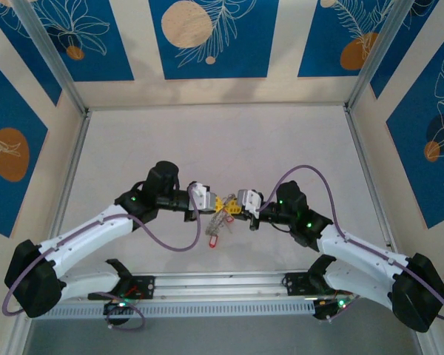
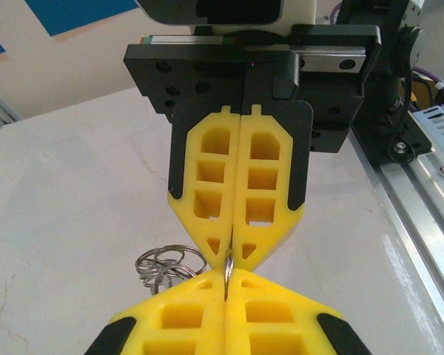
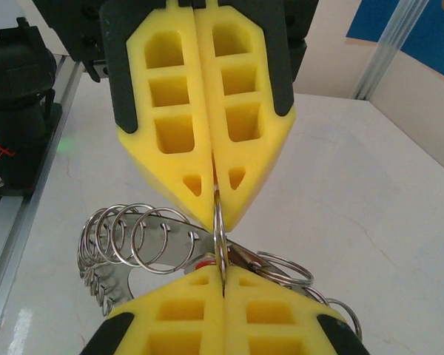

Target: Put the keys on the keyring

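— So, why do both arms meet over the middle of the table (image 1: 207, 140)?
— I have the left end effector (image 2: 226, 281) and the right end effector (image 3: 222, 285) each clenched on one thin ring (image 3: 220, 237), tips nearly meeting, probably to pry it open. The keyring (image 3: 133, 237) hangs just beneath, the keys (image 1: 213, 240) lowest, on the near side.

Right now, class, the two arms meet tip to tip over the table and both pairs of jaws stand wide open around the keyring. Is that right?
Not quite: the jaws are shut, not open. In the right wrist view the left gripper and right gripper each pinch the keyring; they do meet tip to tip.
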`<state>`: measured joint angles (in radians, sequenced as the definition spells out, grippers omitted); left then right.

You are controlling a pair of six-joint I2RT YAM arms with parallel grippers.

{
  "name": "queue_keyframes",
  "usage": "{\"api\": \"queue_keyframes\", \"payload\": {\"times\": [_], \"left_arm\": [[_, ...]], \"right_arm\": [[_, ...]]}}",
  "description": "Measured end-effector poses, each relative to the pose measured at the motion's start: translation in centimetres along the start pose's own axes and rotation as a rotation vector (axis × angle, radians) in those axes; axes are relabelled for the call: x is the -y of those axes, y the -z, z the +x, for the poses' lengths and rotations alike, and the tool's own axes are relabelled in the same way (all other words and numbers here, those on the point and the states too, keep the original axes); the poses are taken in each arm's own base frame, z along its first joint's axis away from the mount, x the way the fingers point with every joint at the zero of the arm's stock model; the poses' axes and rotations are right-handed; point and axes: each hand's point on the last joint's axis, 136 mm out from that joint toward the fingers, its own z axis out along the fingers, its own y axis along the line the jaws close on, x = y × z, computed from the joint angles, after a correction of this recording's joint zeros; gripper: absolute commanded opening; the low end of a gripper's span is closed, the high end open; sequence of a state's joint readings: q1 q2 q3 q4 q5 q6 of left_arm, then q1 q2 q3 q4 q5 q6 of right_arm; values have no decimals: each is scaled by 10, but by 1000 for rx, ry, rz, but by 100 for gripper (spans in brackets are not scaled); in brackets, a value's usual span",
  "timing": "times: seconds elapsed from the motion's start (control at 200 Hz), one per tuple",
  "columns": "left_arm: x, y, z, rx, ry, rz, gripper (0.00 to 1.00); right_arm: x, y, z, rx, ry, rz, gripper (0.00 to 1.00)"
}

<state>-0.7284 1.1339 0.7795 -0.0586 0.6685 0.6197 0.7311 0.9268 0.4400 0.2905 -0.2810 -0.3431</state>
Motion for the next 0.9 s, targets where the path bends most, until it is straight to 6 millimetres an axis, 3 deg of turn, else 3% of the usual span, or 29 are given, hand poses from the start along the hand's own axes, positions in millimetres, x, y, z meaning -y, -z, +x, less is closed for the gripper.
{"api": "queue_keyframes", "payload": {"times": [0.265,0.305,0.65,0.9], "left_arm": [[-6,-1,0,10,12,-33,0],[-6,-1,0,11,12,-37,0],[-11,-2,3,6,18,-69,0],[-10,-3,12,-11,47,-76,0]], "right_arm": [[6,3,1,3,-9,10,7],[6,3,1,6,-12,9,0],[9,8,1,13,-35,16,0],[7,-1,12,-17,-78,-25,1]]}}
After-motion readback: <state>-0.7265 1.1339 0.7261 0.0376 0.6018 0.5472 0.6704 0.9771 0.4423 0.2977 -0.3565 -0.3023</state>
